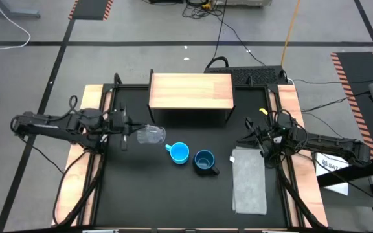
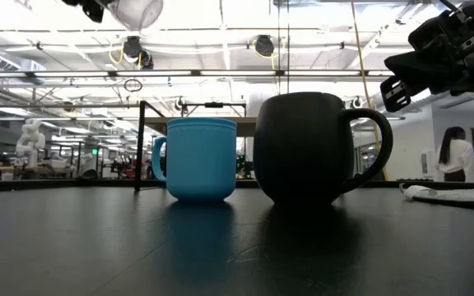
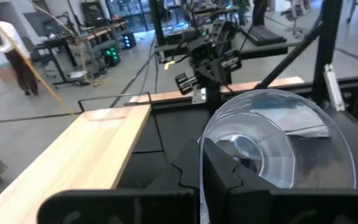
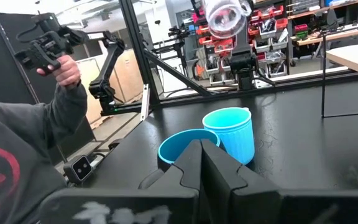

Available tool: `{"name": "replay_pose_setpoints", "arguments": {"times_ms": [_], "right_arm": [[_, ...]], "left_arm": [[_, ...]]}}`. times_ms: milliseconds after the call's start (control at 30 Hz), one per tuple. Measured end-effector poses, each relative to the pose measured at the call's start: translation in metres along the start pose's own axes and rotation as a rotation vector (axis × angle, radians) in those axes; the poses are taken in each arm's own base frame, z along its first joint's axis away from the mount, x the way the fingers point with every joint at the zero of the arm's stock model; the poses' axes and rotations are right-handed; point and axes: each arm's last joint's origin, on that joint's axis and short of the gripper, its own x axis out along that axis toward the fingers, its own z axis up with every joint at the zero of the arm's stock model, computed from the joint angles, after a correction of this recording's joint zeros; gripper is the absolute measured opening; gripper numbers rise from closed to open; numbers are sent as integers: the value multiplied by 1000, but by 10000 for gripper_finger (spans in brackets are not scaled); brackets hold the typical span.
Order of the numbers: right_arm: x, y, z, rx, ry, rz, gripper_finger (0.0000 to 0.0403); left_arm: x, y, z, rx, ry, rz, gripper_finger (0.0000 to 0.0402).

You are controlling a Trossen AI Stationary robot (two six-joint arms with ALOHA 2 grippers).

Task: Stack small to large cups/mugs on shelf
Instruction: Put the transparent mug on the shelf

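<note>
Black table top fills the middle of the room. Left gripper is squeezed tight on the clear cup, up in the air in front of the shelf. Light-blue mug and navy mug stand farther out from the shelf. Right gripper is pinched closed with nothing in it, beside the grey cloth.

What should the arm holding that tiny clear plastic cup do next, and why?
Probably carry it toward the low shelf with the light wooden top and lower it there. The left gripper is shut on the tiny clear plastic cup and holds it above the table, to the shelf's left front. The light-blue mug and dark navy mug stand on the table; the shelf top shows nothing on it.
</note>
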Motion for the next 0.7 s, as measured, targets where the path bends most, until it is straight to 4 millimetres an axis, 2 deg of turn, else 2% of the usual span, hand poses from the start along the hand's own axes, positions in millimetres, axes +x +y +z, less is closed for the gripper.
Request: {"name": "replay_pose_setpoints", "arguments": {"times_ms": [367,567,700], "right_arm": [[0,0,-1,-2,6,-2,0],[0,0,-1,-2,6,-2,0],[0,0,-1,-2,6,-1,0]], "left_arm": [[-11,1,-32,-43,-15,66,0],[-11,-2,-54,-57,-11,68,0],[-11,-3,-62,-65,-39,69,0]]}}
